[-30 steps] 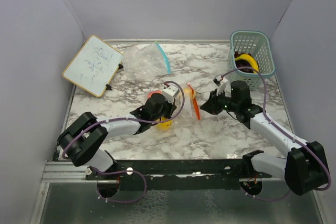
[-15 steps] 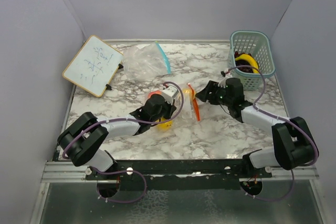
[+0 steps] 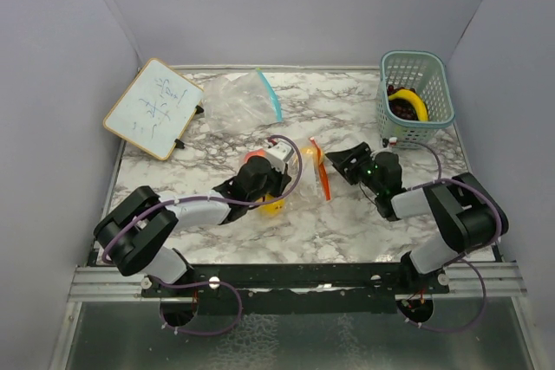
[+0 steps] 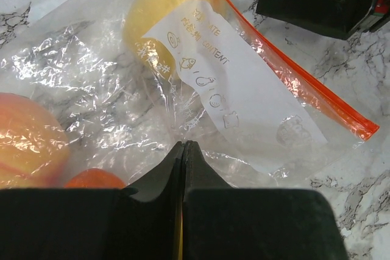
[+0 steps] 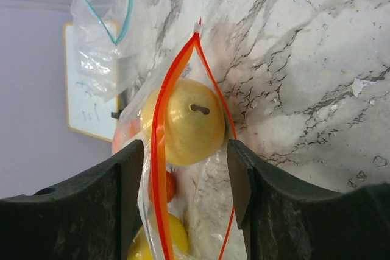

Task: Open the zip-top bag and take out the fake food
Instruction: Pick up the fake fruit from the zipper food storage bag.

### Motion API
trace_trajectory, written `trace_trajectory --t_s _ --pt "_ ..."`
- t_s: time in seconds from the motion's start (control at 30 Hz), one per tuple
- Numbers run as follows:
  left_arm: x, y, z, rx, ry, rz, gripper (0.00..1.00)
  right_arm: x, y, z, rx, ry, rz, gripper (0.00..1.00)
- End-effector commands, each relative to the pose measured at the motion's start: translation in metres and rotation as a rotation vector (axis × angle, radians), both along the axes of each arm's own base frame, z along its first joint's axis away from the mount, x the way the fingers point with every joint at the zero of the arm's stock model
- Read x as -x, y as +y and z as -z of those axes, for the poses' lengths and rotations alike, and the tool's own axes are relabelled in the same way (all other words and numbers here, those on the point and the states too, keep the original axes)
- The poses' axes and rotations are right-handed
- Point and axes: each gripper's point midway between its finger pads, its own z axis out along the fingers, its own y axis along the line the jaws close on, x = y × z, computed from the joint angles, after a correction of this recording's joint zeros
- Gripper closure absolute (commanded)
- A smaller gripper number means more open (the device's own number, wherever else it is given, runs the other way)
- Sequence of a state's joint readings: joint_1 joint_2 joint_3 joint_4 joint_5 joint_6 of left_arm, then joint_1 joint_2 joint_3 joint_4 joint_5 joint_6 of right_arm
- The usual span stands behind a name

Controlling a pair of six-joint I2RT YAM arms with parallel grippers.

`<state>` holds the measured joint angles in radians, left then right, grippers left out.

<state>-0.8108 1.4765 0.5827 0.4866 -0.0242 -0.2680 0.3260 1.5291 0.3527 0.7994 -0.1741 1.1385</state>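
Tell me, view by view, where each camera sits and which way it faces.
Top external: above and behind the bases, looking down at the marble table; the left arm and right arm show whole.
Left wrist: on the left arm, looking along the shut left gripper, apparently pinching the zip-top bag.
Right wrist: on the right arm, looking between the fingers of the open right gripper into the bag's mouth.
Shared: both wrist views show the bag's pale yellow fruit.

Clear zip-top bag (image 4: 256,108), orange seal parted, yellow fake fruit (image 5: 183,123) inside at mouth
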Motion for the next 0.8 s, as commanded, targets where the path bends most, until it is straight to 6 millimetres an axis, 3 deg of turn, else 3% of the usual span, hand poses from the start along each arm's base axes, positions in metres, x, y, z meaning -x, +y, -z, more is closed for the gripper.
trace_trajectory --t_s 0.0,0.1,0.23,0.4,0.77 --pt "0.001 -0.003 -0.016 0.059 -0.024 0.012 1.0 -0.017 -0.009 -0.028 -0.232 -0.1 0.141 0.44" --pt "0.001 -0.004 -0.016 0.057 -0.024 0.014 1.0 -0.021 -0.01 -0.033 -0.275 -0.145 0.147 0.44" --pt "0.002 -0.008 -0.016 0.062 -0.015 0.032 1.0 -0.029 -0.001 -0.019 -0.242 -0.1 0.113 0.41" --pt "0.004 -0.006 -0.015 0.059 -0.017 0.031 1.0 -0.035 -0.008 -0.02 -0.261 -0.122 0.166 0.44" --pt "0.004 -0.007 -0.018 0.062 -0.017 0.036 1.0 -0.044 0.003 0.003 -0.267 -0.052 0.136 0.45"
